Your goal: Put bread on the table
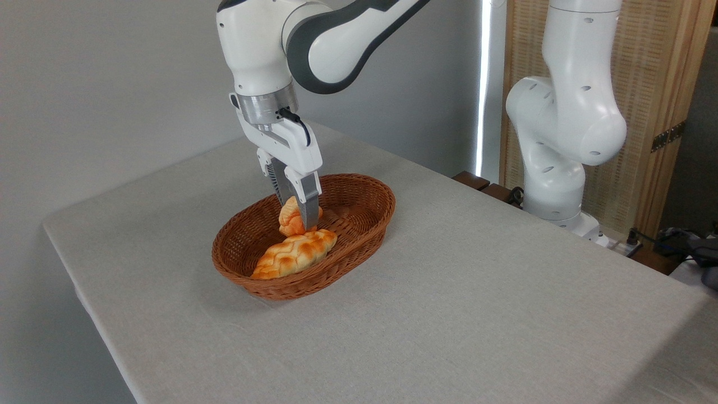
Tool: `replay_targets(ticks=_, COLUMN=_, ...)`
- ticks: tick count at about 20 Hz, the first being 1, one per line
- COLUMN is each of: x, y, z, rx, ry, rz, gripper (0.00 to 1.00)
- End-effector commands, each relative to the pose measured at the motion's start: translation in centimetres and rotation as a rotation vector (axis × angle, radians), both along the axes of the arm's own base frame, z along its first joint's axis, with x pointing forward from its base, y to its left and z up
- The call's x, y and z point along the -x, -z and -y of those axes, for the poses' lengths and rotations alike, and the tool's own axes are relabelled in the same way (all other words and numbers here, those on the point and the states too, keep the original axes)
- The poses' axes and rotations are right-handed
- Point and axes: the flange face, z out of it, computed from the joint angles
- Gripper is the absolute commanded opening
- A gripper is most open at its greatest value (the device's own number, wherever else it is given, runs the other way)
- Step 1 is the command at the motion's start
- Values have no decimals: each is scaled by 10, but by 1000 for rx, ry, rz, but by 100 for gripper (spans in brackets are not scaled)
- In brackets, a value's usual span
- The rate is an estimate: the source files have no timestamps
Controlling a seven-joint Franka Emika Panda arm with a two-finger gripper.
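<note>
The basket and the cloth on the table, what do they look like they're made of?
The basket looks like woven wicker or rattan, brown with a slight sheen; its rows of strands show along the rim and wall. It could be a plastic imitation. The table is covered in a light grey-beige fabric, matte, with a fine woven texture, lying smooth and wrapped over the rounded edges.

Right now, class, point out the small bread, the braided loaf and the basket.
Bread (289,220), fixed camera, its orange left side beside the tool.
Loaf (291,255), fixed camera, middle of its top.
Basket (373,197), fixed camera, right rim.
</note>
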Motion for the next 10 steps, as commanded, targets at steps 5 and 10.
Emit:
replay_targets(ticks=5, x=1, y=-8, z=-3, rx=-15, ry=6, rz=-5, gripper=49)
replay_targets(ticks=10, x=0, y=-10, z=-4, rx=-14, ry=3, rz=-1, gripper=46)
